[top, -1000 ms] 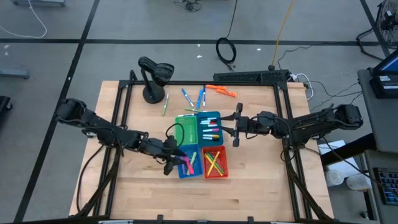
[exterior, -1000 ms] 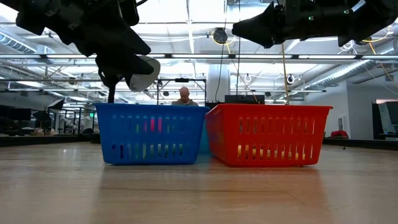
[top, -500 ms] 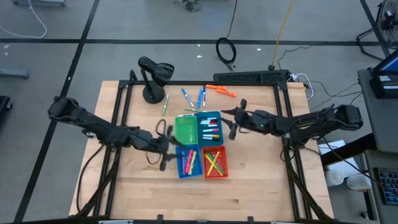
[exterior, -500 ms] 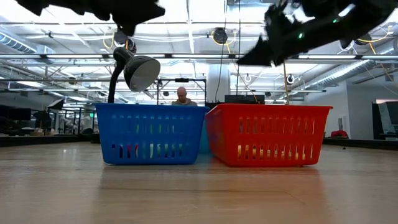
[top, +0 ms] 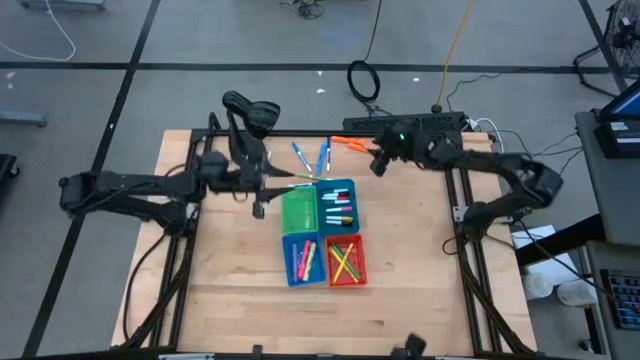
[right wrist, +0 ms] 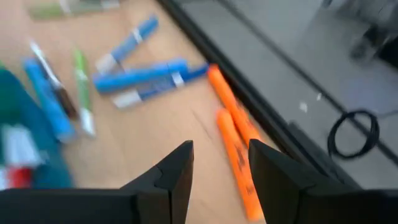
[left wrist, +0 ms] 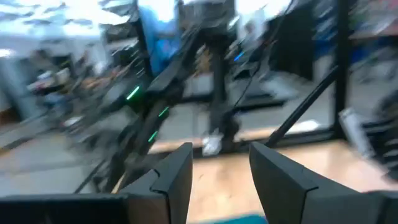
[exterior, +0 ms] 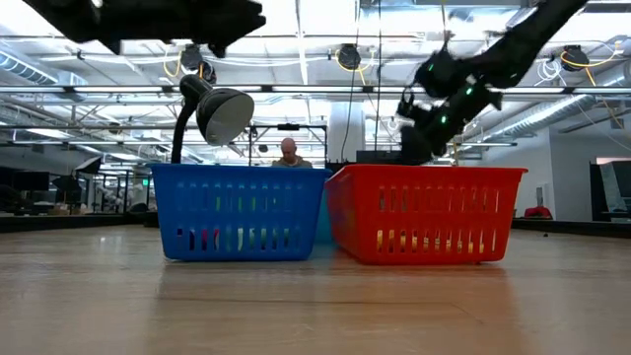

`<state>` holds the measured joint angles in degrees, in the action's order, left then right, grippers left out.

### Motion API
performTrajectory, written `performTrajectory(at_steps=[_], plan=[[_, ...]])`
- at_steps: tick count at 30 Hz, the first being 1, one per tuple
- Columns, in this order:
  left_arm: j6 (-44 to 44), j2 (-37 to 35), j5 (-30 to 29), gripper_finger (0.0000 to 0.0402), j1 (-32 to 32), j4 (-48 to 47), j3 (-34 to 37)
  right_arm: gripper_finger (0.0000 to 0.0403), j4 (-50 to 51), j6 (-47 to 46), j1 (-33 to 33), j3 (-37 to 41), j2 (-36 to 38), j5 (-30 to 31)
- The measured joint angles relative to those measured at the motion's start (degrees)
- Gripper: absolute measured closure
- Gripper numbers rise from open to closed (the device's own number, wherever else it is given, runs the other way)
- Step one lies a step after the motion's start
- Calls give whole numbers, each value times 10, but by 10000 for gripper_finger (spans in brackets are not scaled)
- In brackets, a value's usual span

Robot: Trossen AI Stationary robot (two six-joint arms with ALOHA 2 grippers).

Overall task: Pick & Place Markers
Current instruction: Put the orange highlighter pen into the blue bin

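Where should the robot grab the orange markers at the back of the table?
Probably at the middle of one barrel, from straight above. The two orange markers lie flat and close together on the wood, so the open right gripper above them should straddle one barrel across its width, not its length.

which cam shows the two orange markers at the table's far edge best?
Right wrist view: the orange markers lie close ahead of the open right end effector, both bodies distinct. The high view shows them only as a small orange streak. The low and left wrist views don't show them.
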<state>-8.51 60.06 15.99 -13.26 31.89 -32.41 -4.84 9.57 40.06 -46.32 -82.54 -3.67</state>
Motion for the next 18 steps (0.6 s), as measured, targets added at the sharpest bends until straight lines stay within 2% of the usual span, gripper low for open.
performTrajectory(at_steps=[2,5,10,15,18], plan=[[22,20,70,240,-35,43,0,258,46,30,25,-35,-47,-12],[47,47,105,240,-65,96,0,255,125,64,36,-93,-122,-15],[61,79,110,240,-79,98,0,255,197,101,35,-182,-216,4],[59,100,110,240,-78,98,0,256,224,116,35,-244,-262,5],[60,101,110,240,-78,96,0,257,275,126,37,-275,-295,5]])
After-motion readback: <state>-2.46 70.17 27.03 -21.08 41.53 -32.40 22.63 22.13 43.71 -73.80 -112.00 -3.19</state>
